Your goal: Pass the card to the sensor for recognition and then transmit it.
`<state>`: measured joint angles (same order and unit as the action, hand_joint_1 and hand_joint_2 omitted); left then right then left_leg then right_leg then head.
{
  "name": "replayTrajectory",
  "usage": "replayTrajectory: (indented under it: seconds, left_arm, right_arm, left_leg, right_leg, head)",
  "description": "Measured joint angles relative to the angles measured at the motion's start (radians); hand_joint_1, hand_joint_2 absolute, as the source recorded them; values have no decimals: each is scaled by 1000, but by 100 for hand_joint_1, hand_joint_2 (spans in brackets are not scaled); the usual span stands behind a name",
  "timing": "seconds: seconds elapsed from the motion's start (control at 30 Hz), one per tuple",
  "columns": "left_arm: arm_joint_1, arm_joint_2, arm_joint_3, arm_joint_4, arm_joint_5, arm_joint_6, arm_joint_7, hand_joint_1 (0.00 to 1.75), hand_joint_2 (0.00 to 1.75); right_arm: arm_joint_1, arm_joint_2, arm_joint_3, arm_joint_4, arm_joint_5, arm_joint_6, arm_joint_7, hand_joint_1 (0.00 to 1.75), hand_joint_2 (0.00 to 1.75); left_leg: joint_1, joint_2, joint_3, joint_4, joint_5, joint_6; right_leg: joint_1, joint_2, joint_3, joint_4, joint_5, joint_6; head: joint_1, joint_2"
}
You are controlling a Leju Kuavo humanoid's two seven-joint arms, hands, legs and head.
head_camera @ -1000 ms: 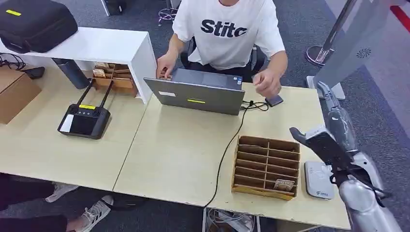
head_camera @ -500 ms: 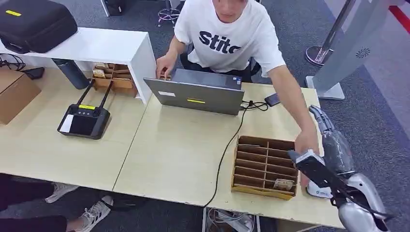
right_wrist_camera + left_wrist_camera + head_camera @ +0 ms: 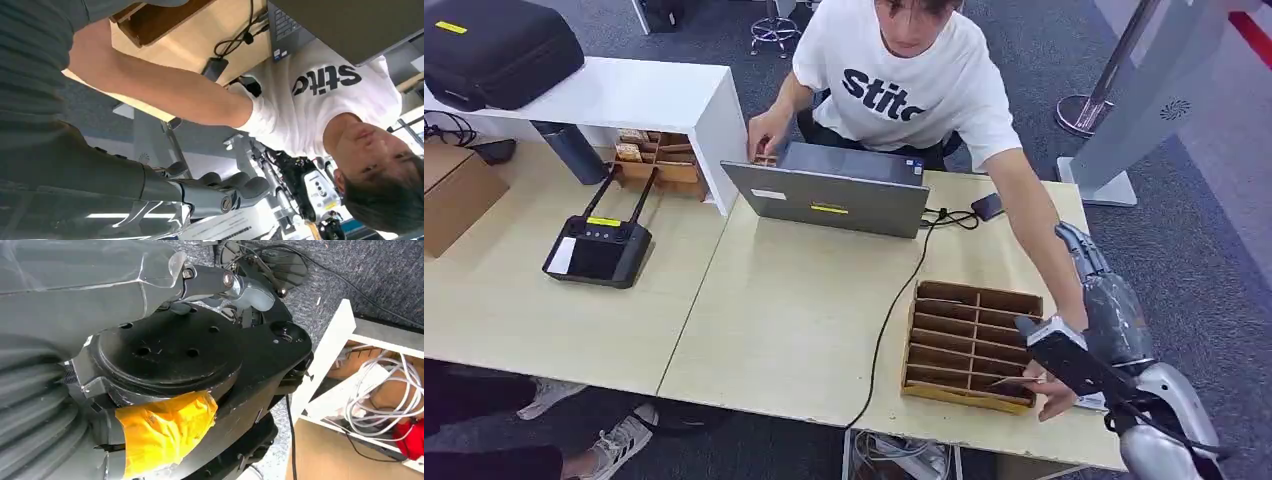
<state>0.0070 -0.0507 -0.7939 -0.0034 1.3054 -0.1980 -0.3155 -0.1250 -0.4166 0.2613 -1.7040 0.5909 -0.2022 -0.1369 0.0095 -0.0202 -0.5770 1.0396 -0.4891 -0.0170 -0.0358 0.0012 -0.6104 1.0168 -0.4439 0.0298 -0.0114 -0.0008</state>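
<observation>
Card (image 3: 1016,381) now sits pinched in the person's hand (image 3: 1054,392), at the near right corner of the wooden tray (image 3: 972,345); a second ago that hand was back by the laptop (image 3: 834,198). You see your right hand (image 3: 1096,290) just beside it, fingers straight, holding nothing, so the handover looks imminent.

Seen from the left wrist camera, the left hand (image 3: 215,287) stretches out over grey carpet (image 3: 370,285), its grey thumb and darker fingers lying fairly straight, holding nothing. Past it stands a white frame (image 3: 327,357) with a loose tangle of white cables (image 3: 382,390) inside, something red (image 3: 412,440) beside them, and a brown cardboard surface (image 3: 325,455) nearby.
</observation>
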Motion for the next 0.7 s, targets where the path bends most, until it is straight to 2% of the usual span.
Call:
replayTrajectory:
  seconds: [0.7]
  left_arm:
    - [1,0,0,0,7,-1,0,0,175]
  right_arm:
    - [12,-4,0,-3,-2,-13,7,0,175]
  left_leg:
    - [0,0,0,0,0,0]
  right_leg:
    - [0,0,0,0,0,0]
  head:
    - [0,0]
